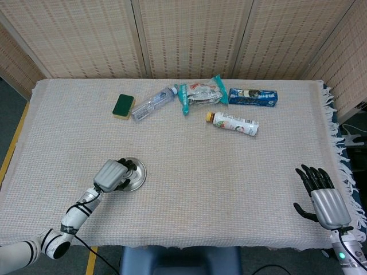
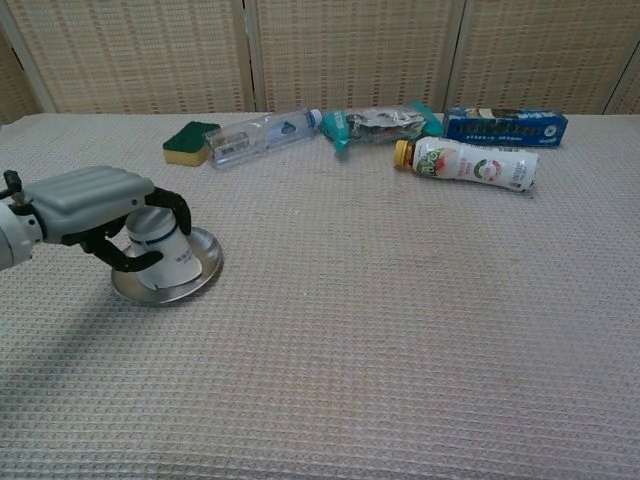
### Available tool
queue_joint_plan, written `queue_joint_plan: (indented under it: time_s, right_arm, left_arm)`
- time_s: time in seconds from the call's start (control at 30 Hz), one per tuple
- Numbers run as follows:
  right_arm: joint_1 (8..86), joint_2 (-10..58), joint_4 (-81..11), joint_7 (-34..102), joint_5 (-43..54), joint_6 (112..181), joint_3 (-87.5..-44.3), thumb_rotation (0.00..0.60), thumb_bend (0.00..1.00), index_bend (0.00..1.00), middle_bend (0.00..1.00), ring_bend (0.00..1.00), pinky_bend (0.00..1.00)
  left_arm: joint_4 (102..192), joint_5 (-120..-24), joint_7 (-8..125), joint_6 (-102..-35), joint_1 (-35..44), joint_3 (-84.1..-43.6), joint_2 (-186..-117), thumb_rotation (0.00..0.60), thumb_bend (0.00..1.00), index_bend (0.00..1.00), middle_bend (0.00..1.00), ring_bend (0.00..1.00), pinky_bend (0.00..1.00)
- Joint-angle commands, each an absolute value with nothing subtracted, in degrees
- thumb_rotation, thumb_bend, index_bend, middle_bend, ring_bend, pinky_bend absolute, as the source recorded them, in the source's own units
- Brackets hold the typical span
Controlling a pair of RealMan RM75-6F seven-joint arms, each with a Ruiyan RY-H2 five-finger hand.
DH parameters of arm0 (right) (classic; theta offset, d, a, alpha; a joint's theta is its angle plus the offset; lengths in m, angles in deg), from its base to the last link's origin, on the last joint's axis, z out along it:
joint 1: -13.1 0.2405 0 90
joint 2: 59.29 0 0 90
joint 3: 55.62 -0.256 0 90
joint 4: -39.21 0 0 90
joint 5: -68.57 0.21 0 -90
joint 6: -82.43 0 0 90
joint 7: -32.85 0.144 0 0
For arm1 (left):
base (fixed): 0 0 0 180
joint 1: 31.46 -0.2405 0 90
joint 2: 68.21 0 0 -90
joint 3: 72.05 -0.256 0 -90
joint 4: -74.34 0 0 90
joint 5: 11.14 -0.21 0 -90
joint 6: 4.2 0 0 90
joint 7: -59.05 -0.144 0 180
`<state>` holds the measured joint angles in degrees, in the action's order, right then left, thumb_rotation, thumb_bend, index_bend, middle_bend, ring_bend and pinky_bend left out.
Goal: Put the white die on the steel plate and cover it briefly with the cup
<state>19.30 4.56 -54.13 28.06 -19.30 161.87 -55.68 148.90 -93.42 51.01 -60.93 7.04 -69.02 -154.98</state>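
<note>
Left hand [image 2: 95, 205] grips the cup [image 2: 160, 250] — upside down on the steel plate [image 2: 200, 272].

White paper cup [image 2: 164, 252] with blue band: I see small dark print under the band, too small for me to read.
Blue rectangular carton [image 2: 505, 127]: I make out white lettering along its side, but no word resolves.
White plastic drink bottle [image 2: 470, 164] with yellow cap: I see a red and green label, its text blurred.
Clear plastic bottle [image 2: 258, 138] lying on its side: I can read nothing on its label.
Teal-edged clear wrapper [image 2: 377, 122]: its print is unreadable to me.
</note>
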Motion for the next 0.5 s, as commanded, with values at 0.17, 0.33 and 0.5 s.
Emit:
queue_joint_plan:
  time_s: [0.17, 0.33, 0.5]
  right_arm:
    - [19.33, 4.6, -54.15, 27.96, -19.19, 161.77, -55.67, 0.535, 0.19, 0.0, 0.0, 0.0, 0.0]
    - [19.28, 4.62, -54.08, 27.98, -19.09, 161.86, -55.73, 0.534, 0.19, 0.0, 0.0, 0.0, 0.0]
    - [19.34, 4.67, -54.03, 27.91, -19.03, 161.71, -55.71, 0.534, 0.19, 0.0, 0.0, 0.0, 0.0]
  left_arm:
    - [150.62, -95.23, 55.84, -59.36, 7.95, -69.6, -152.87, 0.6, 0.43, 0.36, 0.42, 0.33, 0.62]
    - [145.0, -93.87, 52.74, -60.91, 7.84, -68.14, -155.47, 0.6, 0.43, 0.36, 0.43, 0.33, 0.62]
    - [141.93, -92.5, 51.29, -60.83, 7.74, -67.59, -156.93, 0.6, 0.44, 0.36, 0.43, 0.33, 0.62]
